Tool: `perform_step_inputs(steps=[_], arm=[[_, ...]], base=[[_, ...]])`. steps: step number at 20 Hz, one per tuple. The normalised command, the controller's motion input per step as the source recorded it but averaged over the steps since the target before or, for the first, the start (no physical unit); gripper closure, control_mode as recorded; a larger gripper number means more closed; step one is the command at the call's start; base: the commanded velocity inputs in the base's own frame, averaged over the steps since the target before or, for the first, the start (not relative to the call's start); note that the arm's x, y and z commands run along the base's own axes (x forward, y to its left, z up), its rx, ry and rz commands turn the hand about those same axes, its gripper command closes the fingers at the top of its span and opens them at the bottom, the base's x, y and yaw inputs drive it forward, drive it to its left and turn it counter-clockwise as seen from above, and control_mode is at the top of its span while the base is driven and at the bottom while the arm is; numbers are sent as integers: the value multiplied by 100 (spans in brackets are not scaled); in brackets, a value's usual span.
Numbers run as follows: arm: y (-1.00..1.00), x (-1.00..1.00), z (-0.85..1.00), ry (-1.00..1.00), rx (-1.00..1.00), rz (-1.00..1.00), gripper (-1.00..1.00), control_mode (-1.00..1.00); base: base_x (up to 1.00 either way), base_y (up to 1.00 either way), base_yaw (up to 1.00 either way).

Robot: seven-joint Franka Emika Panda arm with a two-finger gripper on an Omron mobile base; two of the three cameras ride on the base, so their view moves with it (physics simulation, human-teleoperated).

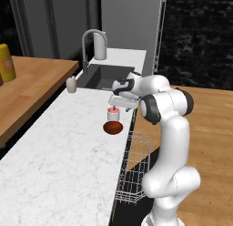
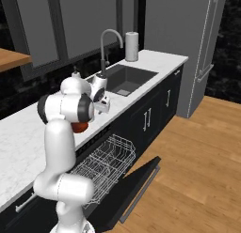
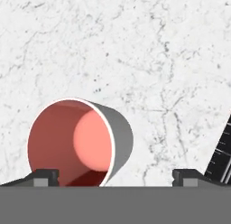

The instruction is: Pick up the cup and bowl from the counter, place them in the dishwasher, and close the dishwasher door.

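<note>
Claw (image 3: 115, 177) wide open, empty, poised off-centre over small pale pink cup with salmon-red inside (image 3: 80, 142), one fingertip at its mouth. Cup upright on white marble counter (image 1: 68, 152), just behind dark reddish-brown bowl (image 1: 113, 127). Silver wire rack (image 2: 104, 166) pulled out below counter edge, dishwasher door (image 2: 134, 182) down for loading.

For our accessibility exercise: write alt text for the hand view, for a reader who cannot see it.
Seen from directly above, the pale cup with its salmon-red inside stands on the white marble counter, offset toward one fingertip of the open gripper. A dark strip with thin pale lines crosses the lower right corner.
</note>
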Motion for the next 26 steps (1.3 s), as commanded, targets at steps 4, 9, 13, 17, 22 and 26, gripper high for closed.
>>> perform_step_inputs(steps=[4,9,13,17,22,26], arm=[[0,28,-21,0,0,0,-100,-100],[3,33,-10,0,0,0,-100,-100],[0,7,-37,0,0,0,-100,-100],[0,0,-41,0,0,0,100,-100],[0,0,-13,0,0,0,100,-100],[-2,0,0,-1,0,0,100,-100]], base=[[0,0,0],[0,0,0],[0,0,0],[0,0,0],[0,0,0],[0,0,0]])
